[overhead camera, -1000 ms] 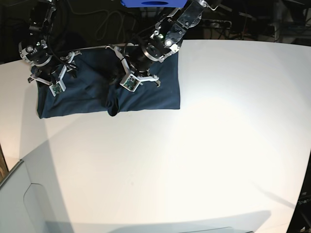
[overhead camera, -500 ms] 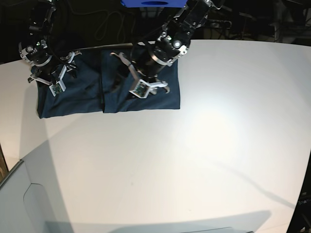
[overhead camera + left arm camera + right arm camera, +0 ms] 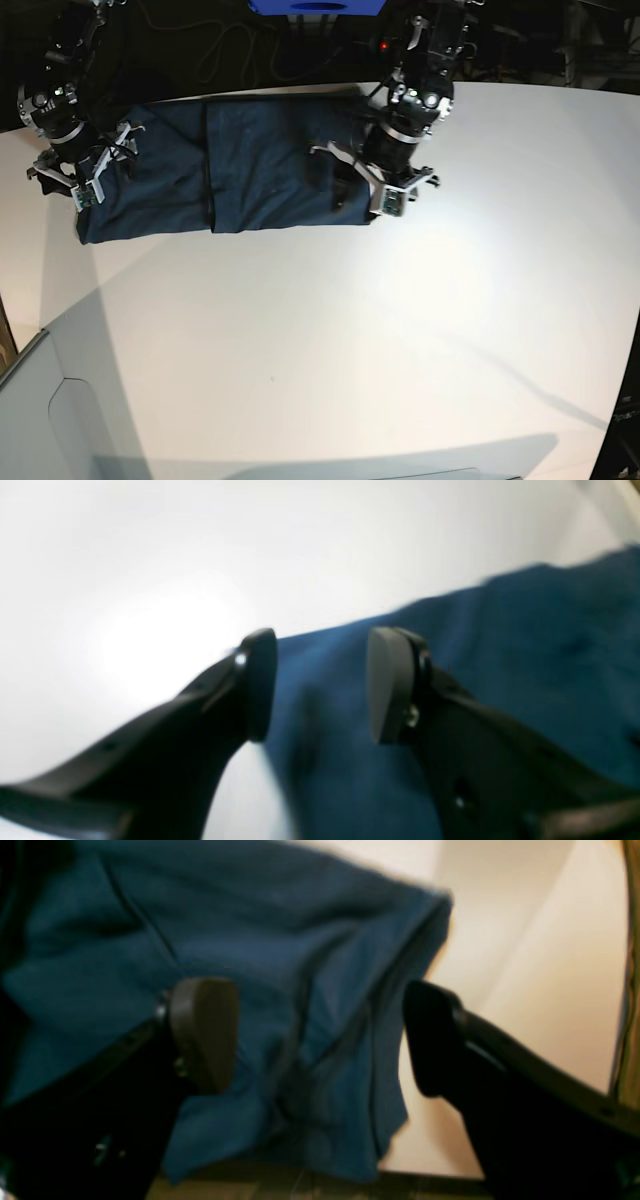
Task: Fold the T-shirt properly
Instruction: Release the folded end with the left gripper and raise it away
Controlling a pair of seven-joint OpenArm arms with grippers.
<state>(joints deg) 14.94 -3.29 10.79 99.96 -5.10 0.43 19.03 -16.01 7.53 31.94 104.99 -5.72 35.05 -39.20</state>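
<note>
T-shirt (image 3: 240, 180) folded in a long band at the worktop's (image 3: 400, 330) far edge. Left hand (image 3: 385, 185) over its right end, right hand (image 3: 80, 170) over its left end; both spread, gripping nothing.

A: Setting?
B: Robotics lab: broad white table (image 3: 420, 330), two black arms mounted at its far edge, loose cables (image 3: 225, 45) trailing behind (dark backdrop).
A: Other fixtures?
B: Blue unit (image 3: 315, 6) overhead, kind unclear.
</note>
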